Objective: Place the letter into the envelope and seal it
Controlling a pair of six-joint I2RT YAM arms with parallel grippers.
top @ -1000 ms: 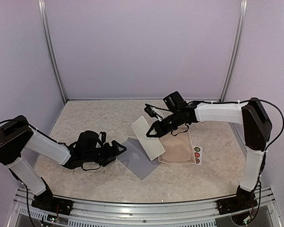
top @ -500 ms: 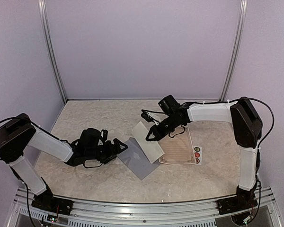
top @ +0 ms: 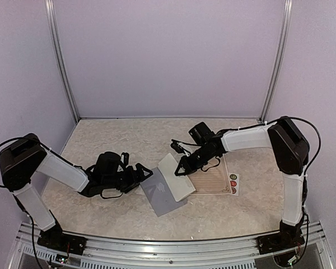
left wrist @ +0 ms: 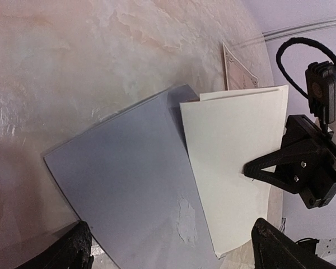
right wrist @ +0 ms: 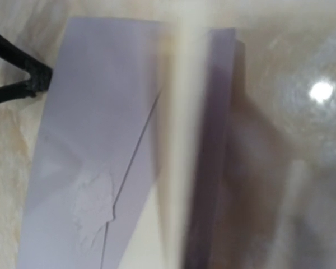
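The grey-blue envelope (top: 163,194) lies flat on the table; the left wrist view shows a scuffed patch on the envelope (left wrist: 129,179). A white folded letter (top: 177,176) rests tilted along its right edge, and the letter (left wrist: 235,162) seems to slip slightly under a grey layer there. My right gripper (top: 182,170) is shut on the letter's right edge. My left gripper (top: 146,174) hangs low at the envelope's left side, open, its fingertips (left wrist: 73,253) beside the envelope's far left corner without touching the paper. In the right wrist view the letter (right wrist: 179,140) is a blurred edge over the envelope (right wrist: 95,140).
A beige sheet with an ornate border (top: 214,180) lies right of the letter, partly under it. A small white strip with round stickers (top: 233,183) sits at its right edge. Purple walls enclose the marbled table (top: 112,140).
The right gripper has brought the letter down onto the envelope's right edge. The left gripper has stayed beside the envelope, which has shifted a little.
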